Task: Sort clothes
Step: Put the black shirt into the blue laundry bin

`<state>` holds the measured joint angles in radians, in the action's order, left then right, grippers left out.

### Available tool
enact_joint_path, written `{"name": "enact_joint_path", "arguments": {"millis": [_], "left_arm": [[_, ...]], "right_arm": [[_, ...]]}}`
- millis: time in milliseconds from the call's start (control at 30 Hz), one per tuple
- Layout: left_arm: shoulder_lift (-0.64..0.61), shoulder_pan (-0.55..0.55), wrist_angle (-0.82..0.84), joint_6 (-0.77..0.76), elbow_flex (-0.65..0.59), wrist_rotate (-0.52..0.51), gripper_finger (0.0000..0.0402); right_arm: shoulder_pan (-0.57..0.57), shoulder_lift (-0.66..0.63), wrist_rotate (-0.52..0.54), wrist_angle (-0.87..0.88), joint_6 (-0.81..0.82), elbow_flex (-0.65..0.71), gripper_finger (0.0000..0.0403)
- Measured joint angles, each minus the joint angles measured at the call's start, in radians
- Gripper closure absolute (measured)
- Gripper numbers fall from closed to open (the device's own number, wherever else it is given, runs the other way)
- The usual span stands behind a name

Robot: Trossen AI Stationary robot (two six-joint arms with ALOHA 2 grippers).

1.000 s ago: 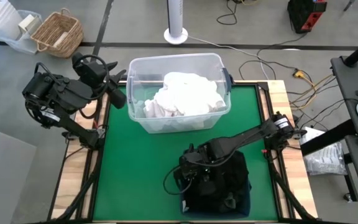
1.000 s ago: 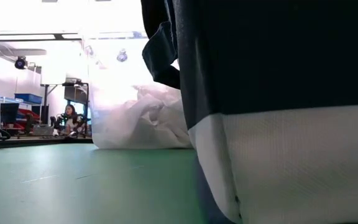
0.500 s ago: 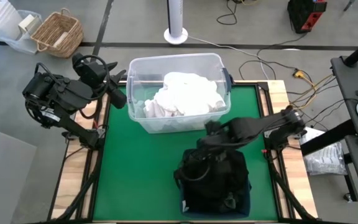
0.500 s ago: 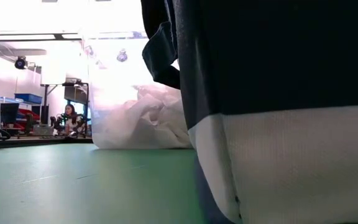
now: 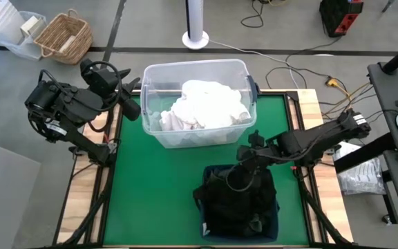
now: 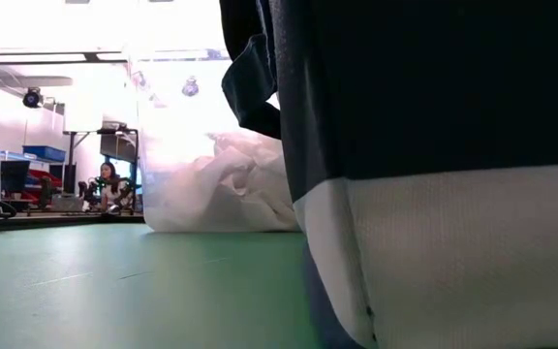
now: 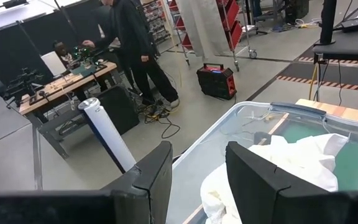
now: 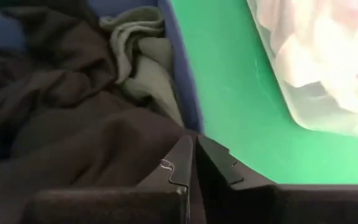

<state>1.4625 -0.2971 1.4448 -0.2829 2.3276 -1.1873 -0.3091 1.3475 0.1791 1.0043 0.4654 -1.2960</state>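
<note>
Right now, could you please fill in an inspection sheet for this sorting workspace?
Surface: green mat on a wood-edged table, bare between the containers.
Job's things: white clothes in the clear tub; dark clothes piled in the navy bin.
Clutter: nothing seen on the mat.
Grippers: right gripper shut, empty, at the bin's far edge; left gripper open, parked beside the tub.
Cables: loose cables on the floor beyond the table.
Surroundings: wicker basket, white fan column, a person standing at a bench.

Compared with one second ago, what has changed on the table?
The right gripper drew back from deep over the navy bin to its far rim and shut, holding nothing. The left gripper, dark clothes and white clothes stayed as they were.
</note>
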Motion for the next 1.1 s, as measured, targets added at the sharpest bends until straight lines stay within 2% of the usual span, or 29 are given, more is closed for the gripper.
{"name": "enact_joint_path", "arguments": {"millis": [167, 267, 600, 867, 1100], "left_arm": [[0.0, 0.0, 0.0, 0.002, 0.0, 0.0, 0.0271], [0.0, 0.0, 0.001, 0.002, 0.0, 0.0, 0.0271], [0.001, 0.0, 0.015, 0.003, 0.0, 0.0, 0.0271], [0.001, 0.0, 0.015, 0.0, 0.0, 0.0, 0.0271], [0.003, 0.0, 0.016, -0.003, 0.0, 0.001, 0.0271]], "right_arm": [[-0.011, -0.006, -0.035, -0.19, 0.012, 0.126, 0.039], [-0.029, 0.003, -0.084, -0.254, 0.01, 0.159, 0.0391], [-0.081, 0.038, -0.098, -0.429, 0.01, 0.232, 0.0391], [-0.081, 0.13, -0.092, -0.472, -0.012, 0.292, 0.0391], [-0.081, 0.14, -0.096, -0.451, -0.035, 0.259, 0.0391]]}}
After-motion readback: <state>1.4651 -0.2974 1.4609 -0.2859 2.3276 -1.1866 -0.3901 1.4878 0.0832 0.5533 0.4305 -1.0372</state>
